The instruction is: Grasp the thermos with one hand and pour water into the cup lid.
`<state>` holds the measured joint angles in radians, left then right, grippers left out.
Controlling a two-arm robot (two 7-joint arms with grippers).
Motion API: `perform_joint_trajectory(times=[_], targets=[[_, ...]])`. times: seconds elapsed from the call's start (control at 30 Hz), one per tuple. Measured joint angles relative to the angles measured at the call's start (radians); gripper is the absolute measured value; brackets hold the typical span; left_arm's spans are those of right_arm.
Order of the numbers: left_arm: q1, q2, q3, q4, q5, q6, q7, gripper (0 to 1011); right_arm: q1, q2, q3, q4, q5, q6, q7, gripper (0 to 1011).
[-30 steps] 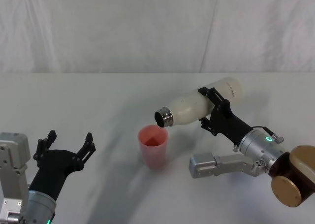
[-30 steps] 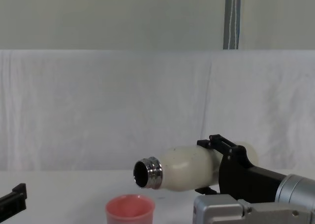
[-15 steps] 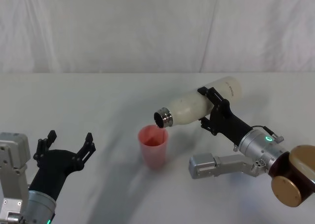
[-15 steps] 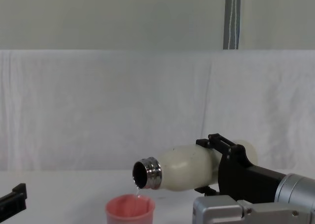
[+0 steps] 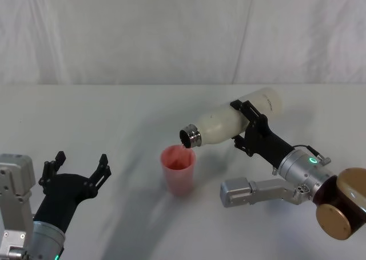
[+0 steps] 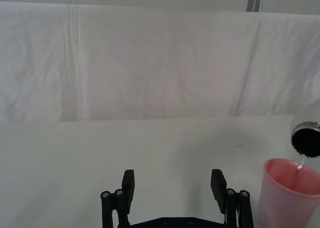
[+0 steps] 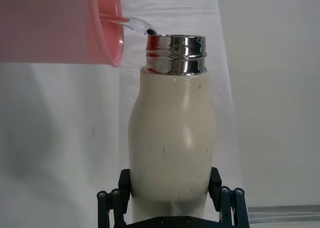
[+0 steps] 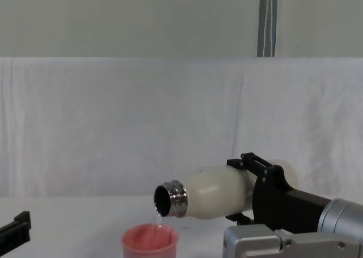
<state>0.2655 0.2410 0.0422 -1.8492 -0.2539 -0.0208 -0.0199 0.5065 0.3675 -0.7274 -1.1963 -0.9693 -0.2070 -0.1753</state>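
Observation:
My right gripper is shut on the cream-white thermos, holding it tipped nearly level above the table with its steel neck pointing left and slightly down. A thin stream of water runs from the neck into the pink cup lid, which stands upright just below the mouth. In the right wrist view the thermos sits between the black fingers and water leaves its mouth toward the cup lid. My left gripper rests open at the near left, apart from the cup lid.
A white cloth hangs as a backdrop behind the table. A grey boxy housing of the right arm is held above the table just right of the cup lid.
The thermos has tipped a little further since a second ago, and water now runs from its mouth into the cup lid. The left arm has not moved.

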Motion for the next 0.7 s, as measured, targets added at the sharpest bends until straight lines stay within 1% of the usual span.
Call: perform_joint_trajectory(times=[0.7], targets=[[0.000,0.000,0.000,0.000,0.000,0.000,0.000,1001,-0.002,0.003,0.002,-0.003,-0.002,0.002,-0.006,952]])
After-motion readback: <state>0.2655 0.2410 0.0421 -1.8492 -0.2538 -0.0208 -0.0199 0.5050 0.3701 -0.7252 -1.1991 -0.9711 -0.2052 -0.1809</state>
